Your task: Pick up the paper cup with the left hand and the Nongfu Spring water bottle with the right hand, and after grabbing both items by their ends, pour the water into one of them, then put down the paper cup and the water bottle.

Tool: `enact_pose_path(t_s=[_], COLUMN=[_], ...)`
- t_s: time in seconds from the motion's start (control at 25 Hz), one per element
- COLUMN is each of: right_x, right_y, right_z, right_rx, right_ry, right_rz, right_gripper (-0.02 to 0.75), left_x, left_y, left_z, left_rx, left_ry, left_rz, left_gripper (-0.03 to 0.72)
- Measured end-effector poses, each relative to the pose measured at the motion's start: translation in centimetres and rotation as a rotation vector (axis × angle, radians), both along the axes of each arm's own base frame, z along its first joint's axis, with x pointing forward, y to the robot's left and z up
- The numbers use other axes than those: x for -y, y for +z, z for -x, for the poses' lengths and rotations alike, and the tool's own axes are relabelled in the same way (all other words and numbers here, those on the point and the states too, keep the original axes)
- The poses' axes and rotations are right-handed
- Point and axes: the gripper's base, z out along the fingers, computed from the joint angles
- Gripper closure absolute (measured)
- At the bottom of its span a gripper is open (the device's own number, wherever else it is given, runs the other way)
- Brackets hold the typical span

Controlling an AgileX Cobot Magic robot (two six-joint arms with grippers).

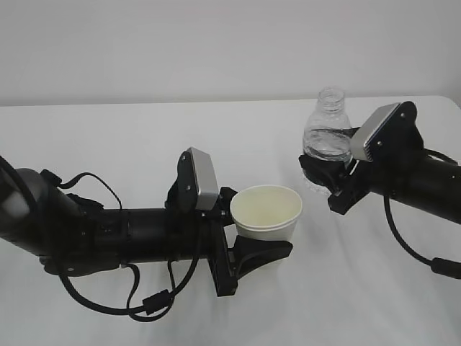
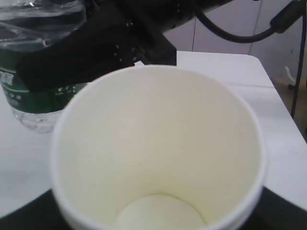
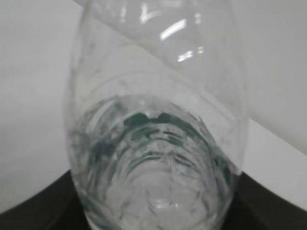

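My left gripper (image 1: pixel 261 245) is shut on the lower part of the white paper cup (image 1: pixel 266 211), which is held a little above the table near the middle. Its mouth tips toward the exterior camera. The cup (image 2: pixel 158 143) fills the left wrist view, and its cream inside shows a bare bottom. To its right, my right gripper (image 1: pixel 328 179) is shut on the lower half of the Nongfu Spring water bottle (image 1: pixel 328 133), which stands nearly upright, capless neck up. The bottle (image 3: pixel 153 143) fills the right wrist view. Its green label (image 2: pixel 29 91) and clear water (image 2: pixel 33 21) show behind the cup.
The white table (image 1: pixel 144 137) runs back to a plain wall. Black cables hang from the left arm (image 1: pixel 108 238) and the right arm (image 1: pixel 425 180). The table's right edge (image 2: pixel 280 100) shows in the left wrist view.
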Motion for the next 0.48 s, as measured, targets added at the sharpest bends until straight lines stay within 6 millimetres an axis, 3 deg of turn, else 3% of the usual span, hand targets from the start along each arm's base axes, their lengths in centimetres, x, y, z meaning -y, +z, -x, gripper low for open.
enact_pose_path(t_s=[0.2,0.48], right_x=[-0.3,-2.4], right_y=[0.3,0.5], right_z=[-0.5,-0.4], right_rx=[0.040,0.136], right_ry=[0.026,0.120], right_rz=[0.056,0.188], right_gripper=[0.272,0.272], left_x=[0.0,0.0], left_y=[0.0,0.0], left_z=[0.0,0.0], left_rx=[0.000,0.000], left_ry=[0.000,0.000], left_rz=[0.000,0.000], left_gripper=[0.218,0.218])
